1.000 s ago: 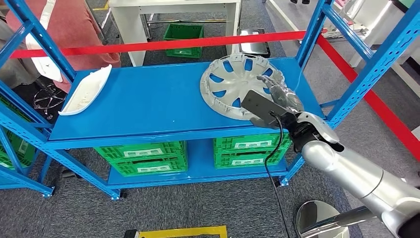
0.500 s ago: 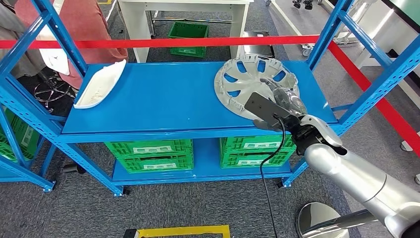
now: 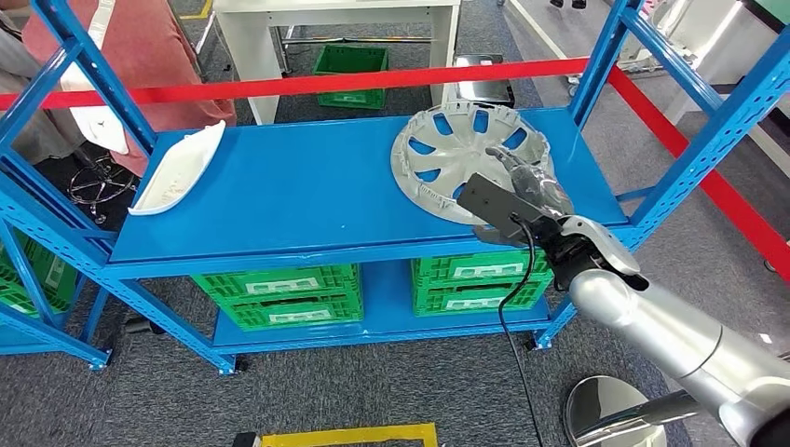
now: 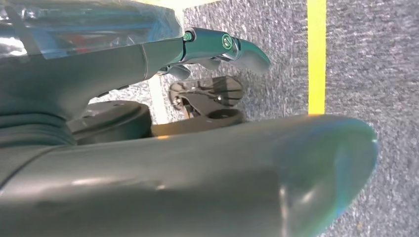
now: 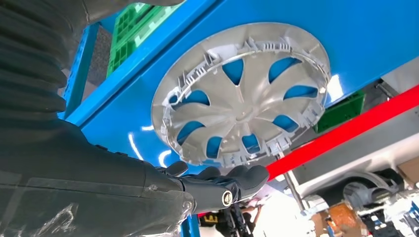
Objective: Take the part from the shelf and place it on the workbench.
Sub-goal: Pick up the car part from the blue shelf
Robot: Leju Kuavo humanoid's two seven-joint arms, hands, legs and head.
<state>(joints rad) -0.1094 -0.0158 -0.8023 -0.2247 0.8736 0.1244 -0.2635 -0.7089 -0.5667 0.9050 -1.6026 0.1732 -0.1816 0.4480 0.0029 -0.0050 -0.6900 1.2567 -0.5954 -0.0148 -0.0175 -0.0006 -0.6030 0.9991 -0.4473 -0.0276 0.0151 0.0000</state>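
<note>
A silver hubcap (image 3: 447, 154) lies inside-up on the right part of the blue shelf's top board (image 3: 307, 186). My right hand (image 3: 533, 186) hovers over the hubcap's near right rim, its fingers stretched out and apart, gripping nothing. The right wrist view shows the dark fingers (image 5: 217, 185) lying flat beside the rim of the hubcap (image 5: 242, 98), with a small gap between them. My left hand (image 4: 212, 47) hangs over grey carpet, fingers extended and holding nothing.
A white curved part (image 3: 177, 168) rests on the shelf's left end. Green crates (image 3: 279, 293) fill the lower level. Blue uprights (image 3: 708, 130) flank the shelf and red tape (image 3: 326, 84) runs behind it. A pink-covered piece of furniture stands at the back left.
The whole picture has shifted sideways, so the camera moved. My right hand stays over the hubcap's near right rim, and the hubcap has not moved on the shelf.
</note>
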